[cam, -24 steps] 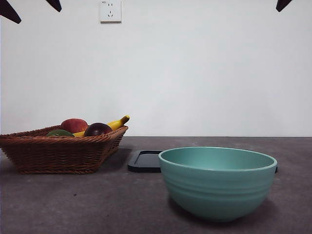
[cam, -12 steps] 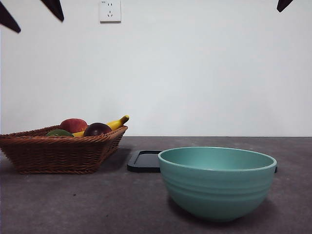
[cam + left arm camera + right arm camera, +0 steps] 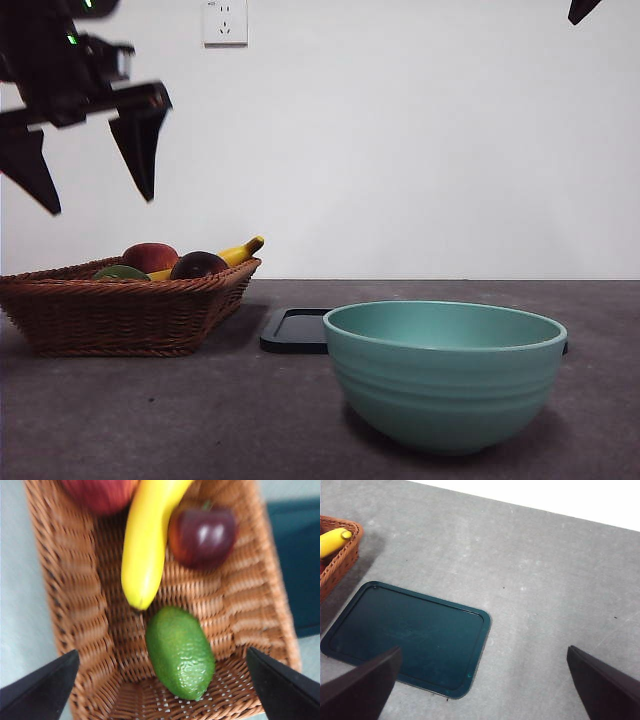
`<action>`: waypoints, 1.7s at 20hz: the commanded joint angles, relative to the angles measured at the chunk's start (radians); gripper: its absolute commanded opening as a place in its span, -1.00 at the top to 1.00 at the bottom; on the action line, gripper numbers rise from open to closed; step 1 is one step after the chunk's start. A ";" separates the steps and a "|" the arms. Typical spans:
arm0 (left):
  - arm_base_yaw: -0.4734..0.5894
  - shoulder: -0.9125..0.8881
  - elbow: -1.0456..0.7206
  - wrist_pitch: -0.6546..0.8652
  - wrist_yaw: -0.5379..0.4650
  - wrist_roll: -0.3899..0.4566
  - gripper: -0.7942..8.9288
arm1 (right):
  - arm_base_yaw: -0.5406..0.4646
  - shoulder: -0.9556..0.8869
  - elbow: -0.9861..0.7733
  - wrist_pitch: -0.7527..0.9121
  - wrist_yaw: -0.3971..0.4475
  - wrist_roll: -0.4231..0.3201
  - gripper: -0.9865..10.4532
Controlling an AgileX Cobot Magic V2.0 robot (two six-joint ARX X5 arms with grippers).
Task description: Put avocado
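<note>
- The table (image 3: 150,420) is dark grey and runs across the whole front view, with a plain white wall (image 3: 420,150) behind it and a socket (image 3: 225,22) high on that wall.
- The bowl (image 3: 445,375) is teal and stands nearest the front camera, upright, to the right of the middle.
- The basket (image 3: 120,310) is brown wicker and sits at the left of the table, holding 4 pieces of fruit.
- The tray (image 3: 407,637) is dark, flat and rectangular, lying on the table behind the bowl, just beside the basket's side.
- The left gripper (image 3: 90,160) hangs in the air above the basket, its 2 black jaws spread wide apart and holding nothing; in the left wrist view the left gripper (image 3: 165,680) frames the fruit below.
- The right gripper (image 3: 482,685) is also spread wide with nothing between its jaws, above the tray and bare table; in the front view only a black tip shows at the top right corner.
- The banana (image 3: 147,540) is yellow and lies lengthwise down the middle of the basket.
- The avocado (image 3: 180,652) is green with rough skin, lying on the basket floor just past the banana's tip, untouched by either gripper.
- The apple (image 3: 100,494) is red, beside the banana at the far end.
- The plum (image 3: 202,536) is dark purple and glossy, on the banana's other side.
</note>
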 commanded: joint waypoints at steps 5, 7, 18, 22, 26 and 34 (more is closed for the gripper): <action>-0.006 0.201 0.086 -0.072 0.055 -0.024 -0.31 | 0.001 0.004 0.018 0.010 0.001 0.006 -0.30; -0.011 0.246 0.086 -0.071 0.088 -0.037 -0.31 | 0.001 0.004 0.018 0.010 0.001 0.006 -0.30; -0.029 0.305 0.092 -0.051 0.122 -0.033 0.53 | 0.001 0.004 0.018 0.009 0.001 0.006 -0.30; -0.029 0.303 0.197 -0.174 0.136 -0.033 0.53 | 0.001 0.004 0.018 0.009 0.001 0.006 -0.30; -0.078 0.228 0.262 -0.293 0.194 -0.010 0.53 | 0.001 0.004 0.018 0.009 0.001 0.006 -0.30; -0.378 0.080 0.262 -0.327 0.194 -0.041 0.53 | 0.002 0.004 0.018 0.009 0.000 0.006 -0.30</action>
